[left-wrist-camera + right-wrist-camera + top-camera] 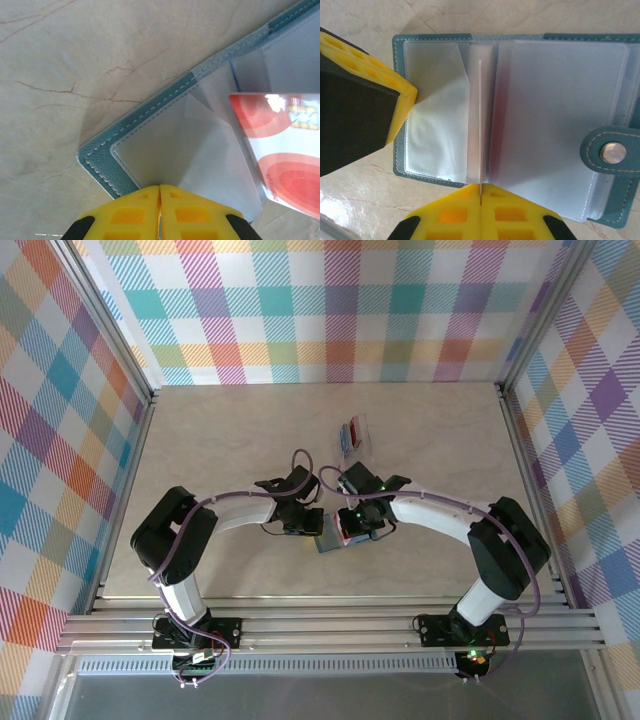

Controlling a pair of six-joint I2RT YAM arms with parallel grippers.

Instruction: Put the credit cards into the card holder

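Note:
The teal card holder (435, 39) lies open on the table, its clear sleeves fanned out and its snap tab (612, 152) at the right. My left gripper (160, 187) is shut at the left edge of the card holder (102, 165). My right gripper (481, 186) is shut on a red credit card (480, 125), seen edge-on and upright over the middle of the holder. That credit card (285, 160) shows its red-and-white face in the left wrist view. In the top view both grippers meet over the card holder (328, 543).
A clear plastic case (352, 435) with red and blue cards inside lies just behind the arms, toward the back of the table. The left gripper's yellow finger (380, 85) stands close at the holder's left edge. Plaid walls enclose the table.

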